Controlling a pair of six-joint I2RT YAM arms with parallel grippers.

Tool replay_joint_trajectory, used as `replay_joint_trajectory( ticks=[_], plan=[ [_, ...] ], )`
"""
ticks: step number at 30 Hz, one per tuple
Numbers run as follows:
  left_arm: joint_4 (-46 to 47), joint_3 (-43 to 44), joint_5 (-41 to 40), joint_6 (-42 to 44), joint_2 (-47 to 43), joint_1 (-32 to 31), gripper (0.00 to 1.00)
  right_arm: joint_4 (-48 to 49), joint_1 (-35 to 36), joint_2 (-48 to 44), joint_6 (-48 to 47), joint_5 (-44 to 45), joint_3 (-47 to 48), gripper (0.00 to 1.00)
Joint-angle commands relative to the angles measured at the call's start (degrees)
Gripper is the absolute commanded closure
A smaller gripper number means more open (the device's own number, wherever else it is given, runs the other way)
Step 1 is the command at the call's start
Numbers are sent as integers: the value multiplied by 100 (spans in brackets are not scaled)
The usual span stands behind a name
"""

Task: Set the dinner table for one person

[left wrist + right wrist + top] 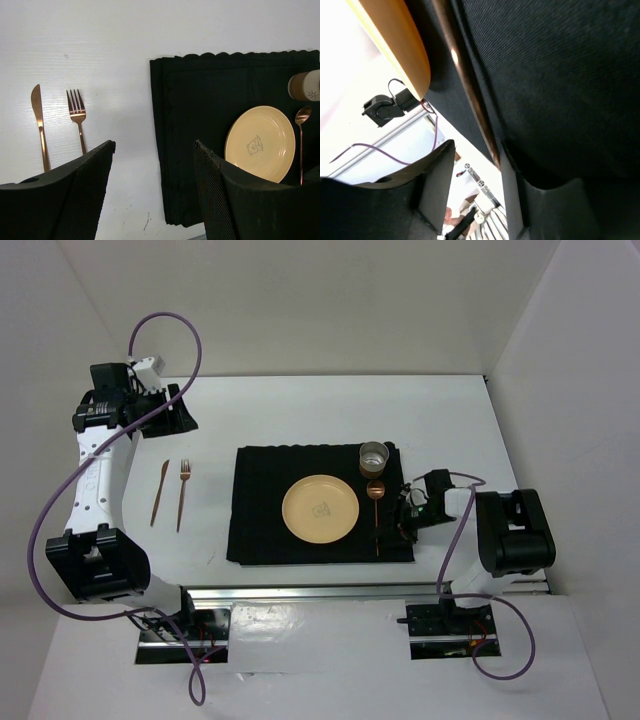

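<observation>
The white dinner table (300,410) carries a black placemat (260,520) with a yellow plate (319,509) at its middle. A metal cup (374,456) stands at the mat's back right, and a copper spoon (376,510) lies right of the plate. A copper knife (159,492) and fork (183,492) lie on the bare table to the left. My right gripper (405,512) sits low at the mat's right edge. Its jaws stand apart (477,150), with the end of the spoon handle (465,85) beside one finger. My left gripper (185,410) hovers open at the back left, holding nothing (155,146).
Metal rails (330,592) run along the near table edge between the arm bases. White walls close in the back and sides. In the left wrist view the knife (40,130), fork (77,117), plate (260,143) and cup (306,85) lie beyond the fingers.
</observation>
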Motion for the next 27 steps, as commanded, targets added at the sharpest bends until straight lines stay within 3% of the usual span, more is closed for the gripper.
replay_joint_trajectory(
  ticks=[1,4,7,8,9,10,11,12,17,20,22,27],
  plan=[
    [0,55,39,81,-40,41,28,-296,-37,-351,-30,-74,96,48],
    [0,55,-83,221,-92,41,28,-567,-37,-501,-83,30,96,40],
    [-193,55,-539,590,83,-37,27,-1190,-37,-800,4,696,367,29],
    [-289,115,-1046,713,162,-160,27,-1392,-37,-1044,57,969,603,25],
    [-473,116,-1294,975,241,-222,27,-1786,-37,-1195,171,1589,736,20],
    [-475,116,-1567,1100,372,-284,26,-1973,-37,-1344,233,1935,885,6],
    [-475,-110,-1874,1214,373,-354,24,-2148,-37,-1493,294,2277,1191,0],
    [-301,-260,-2521,1433,434,-459,24,-2446,-37,-1791,443,2951,1360,0],
    [35,-1043,-3879,1847,855,-521,21,-2678,191,-2592,681,4029,2020,0],
    [271,-1114,-4662,1848,1155,-364,34,-2607,253,-2962,681,4231,2091,0],
    [203,-852,-4620,1717,1515,-101,42,-2476,253,-3086,681,4232,1977,0],
    [-54,-586,-4066,1655,2218,164,40,-2361,253,-2981,479,4022,1827,0]
  ],
)
